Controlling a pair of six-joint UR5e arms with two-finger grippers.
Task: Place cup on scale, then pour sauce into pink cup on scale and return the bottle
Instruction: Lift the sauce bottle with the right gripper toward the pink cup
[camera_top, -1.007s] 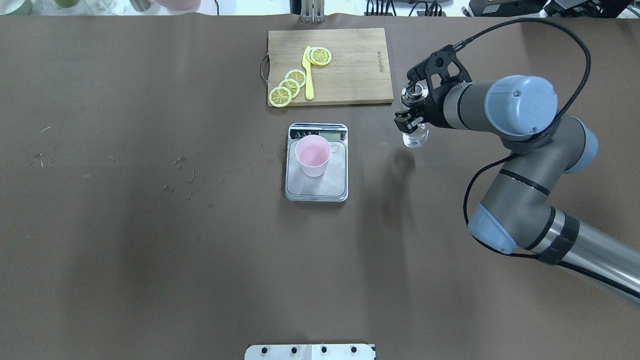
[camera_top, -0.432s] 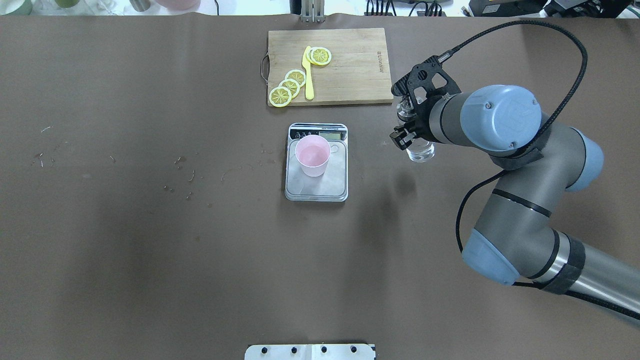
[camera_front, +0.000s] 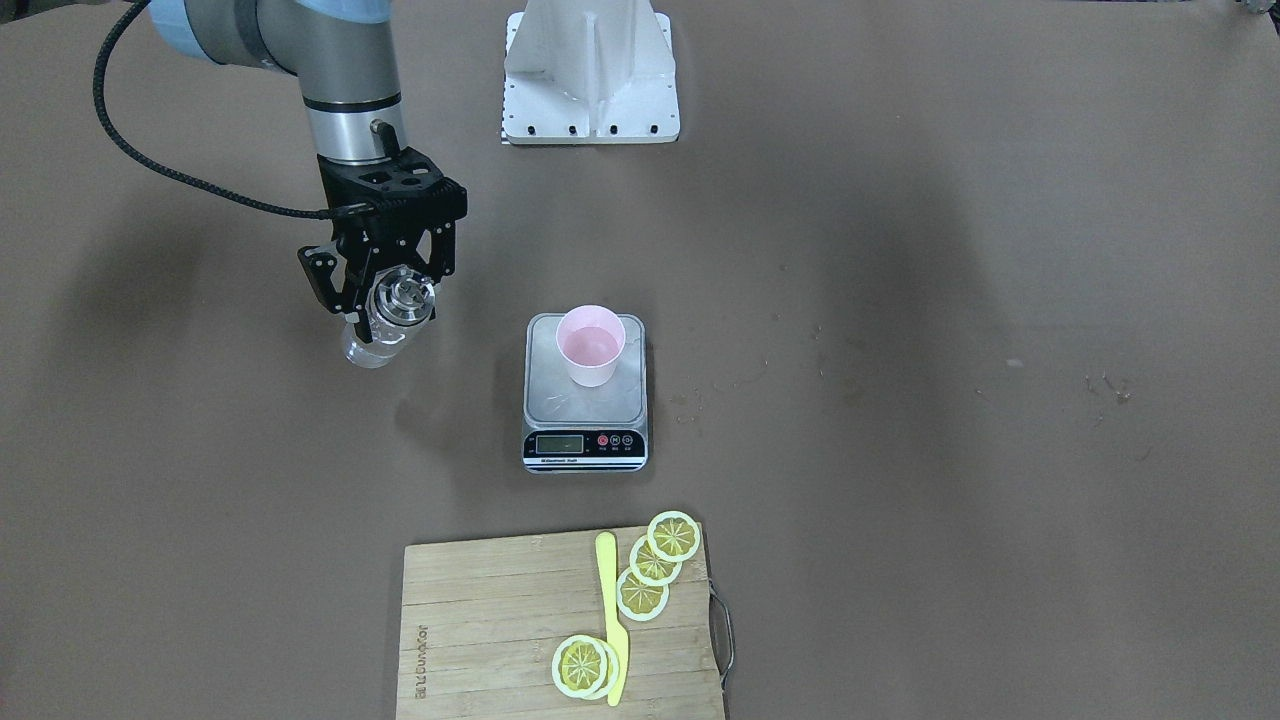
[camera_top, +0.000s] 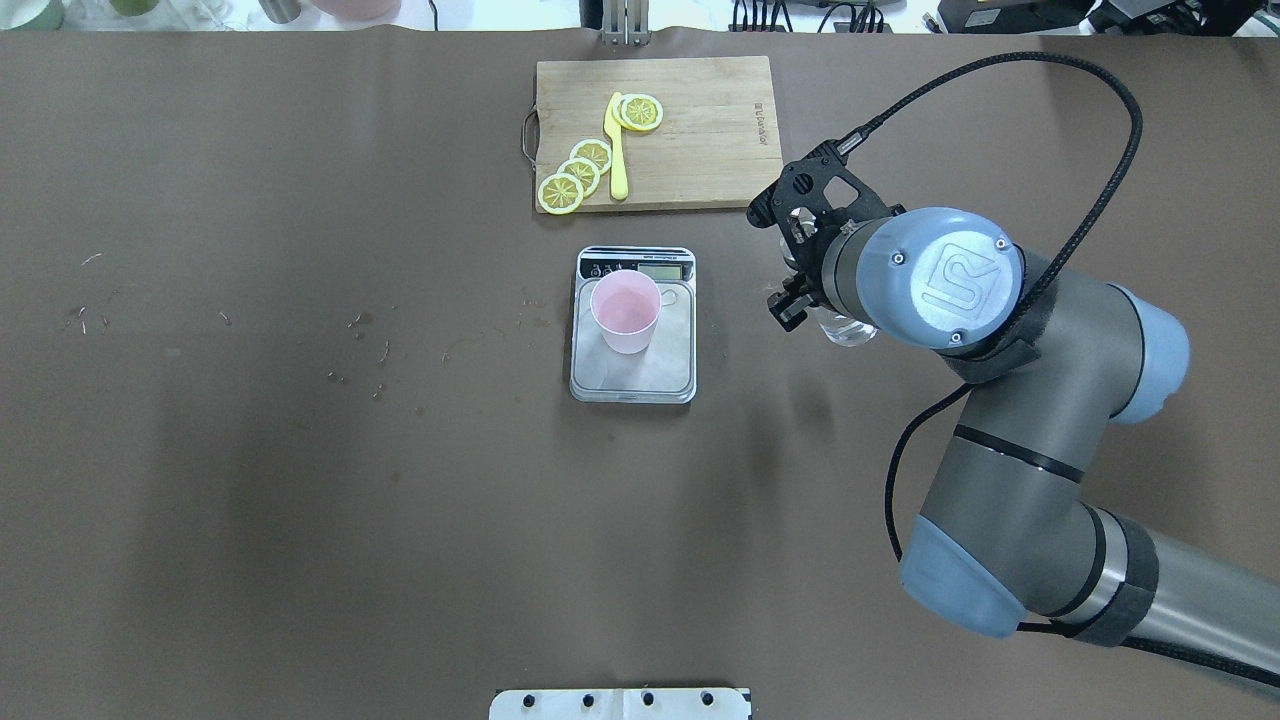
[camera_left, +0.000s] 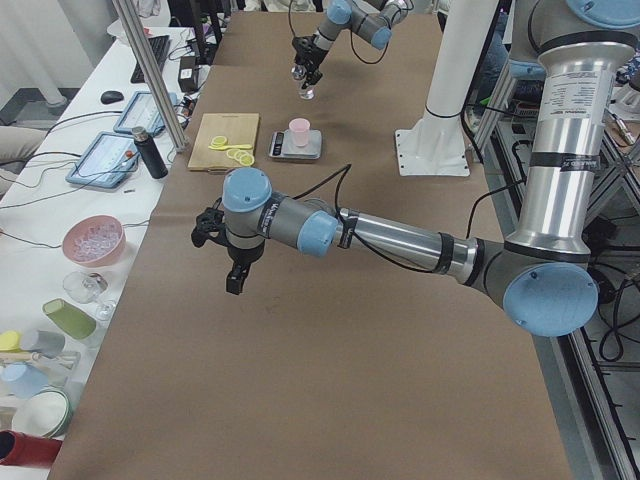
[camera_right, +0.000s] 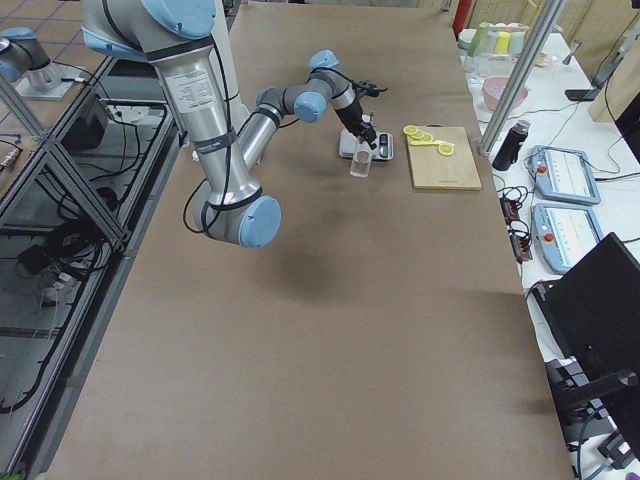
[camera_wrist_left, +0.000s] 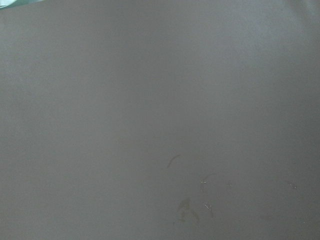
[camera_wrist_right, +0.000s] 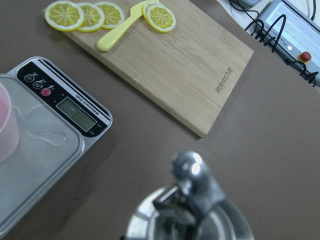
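I see the cup (camera_top: 625, 312) standing upright about the middle of the scale (camera_top: 655, 372), so I judge the first step done. The right gripper (camera_front: 385, 290) has its jaws clamped on the bottle (camera_front: 372, 340) just below the metal cap. It holds the bottle with the cap upward, in the air above the counter (camera_top: 300, 500), to the right of the scale in the overhead view and apart from it. Whether sauce is already in the cup I cannot tell: the liquid is clear and the inside shows only pink. So the pour may still be to come or may be finished, and the return of the bottle is surely left. The left gripper (camera_left: 234, 283) hangs over bare counter, well apart from all this, and I cannot tell if its jaws are apart or together. Compared with one second ago, the bottle has come away from the corner of the cutting board (camera_top: 700, 130) toward the robot's side, and the arm's wrist now covers most of it from above. Cup and scale have not moved.
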